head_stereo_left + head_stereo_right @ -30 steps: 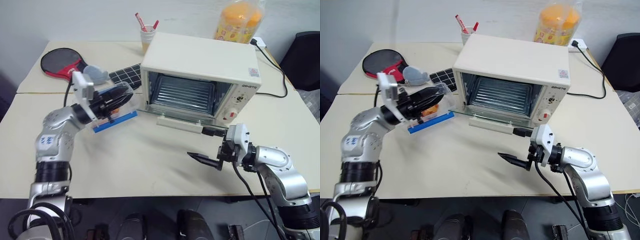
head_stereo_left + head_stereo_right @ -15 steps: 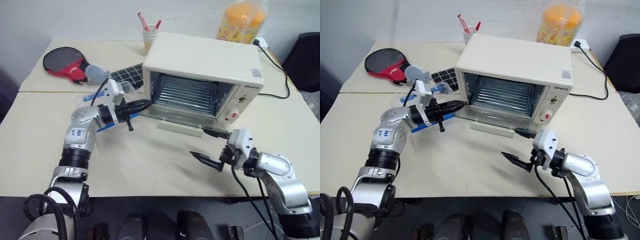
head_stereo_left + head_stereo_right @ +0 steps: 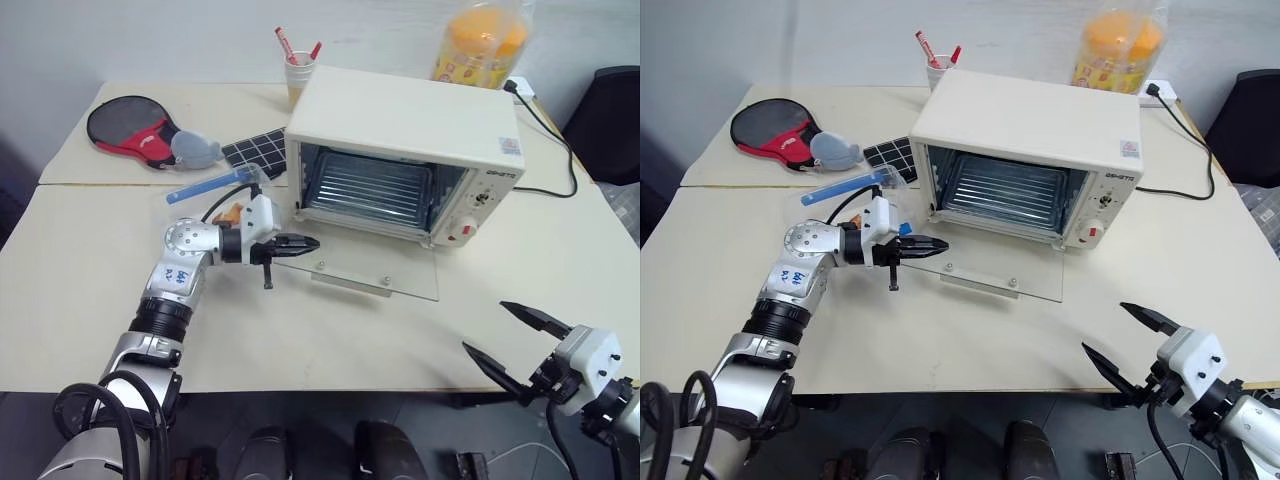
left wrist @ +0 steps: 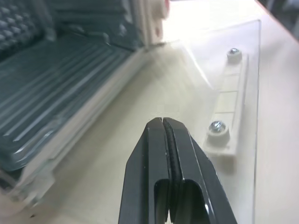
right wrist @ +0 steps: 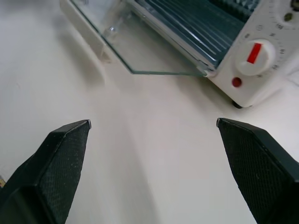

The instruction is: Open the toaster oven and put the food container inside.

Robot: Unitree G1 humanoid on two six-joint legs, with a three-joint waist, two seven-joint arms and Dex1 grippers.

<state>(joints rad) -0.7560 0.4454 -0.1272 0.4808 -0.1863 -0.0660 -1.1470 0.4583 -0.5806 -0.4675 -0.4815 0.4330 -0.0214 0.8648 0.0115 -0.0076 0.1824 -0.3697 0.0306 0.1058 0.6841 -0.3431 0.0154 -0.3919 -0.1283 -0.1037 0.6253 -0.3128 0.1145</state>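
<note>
The food container (image 3: 862,190) rests on the worktop (image 3: 970,330) left of the toaster oven (image 3: 1030,150), not yet loaded; the left end effector (image 3: 930,243), pinched closed and empty, hovers at the lowered glass door (image 3: 990,272); the right end effector (image 3: 1120,345) is spread wide, clear of the door.

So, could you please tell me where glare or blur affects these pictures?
Left wrist view: the shut left pincer is sharp, the toaster oven behind it soft, with bright washout on the table. Right wrist view: the open right pincer fingertips look sharp, the oven's knobs also clear. Head views: even lighting, no strong glare on the glass door.
</note>
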